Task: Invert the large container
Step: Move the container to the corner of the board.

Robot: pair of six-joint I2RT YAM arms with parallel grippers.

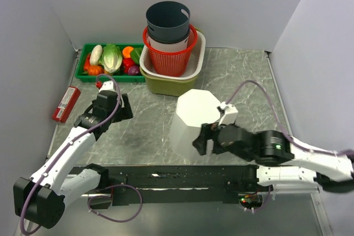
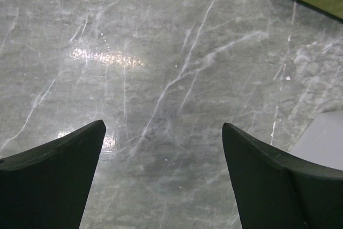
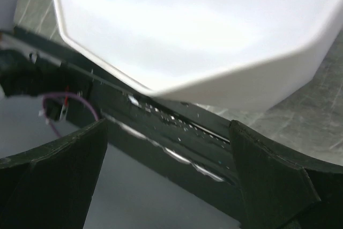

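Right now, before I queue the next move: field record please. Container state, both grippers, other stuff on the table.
container: large white octagonal plastic container, standing on the grey marble table, flat closed face up; looks already inverted
left gripper: open, empty, over bare table, left of the container
right gripper: open, nothing between its fingers, at the container's near side; contact unclear
back: nested stack of baskets and buckets
back left: green tray of toy vegetables
left edge: flat red packet
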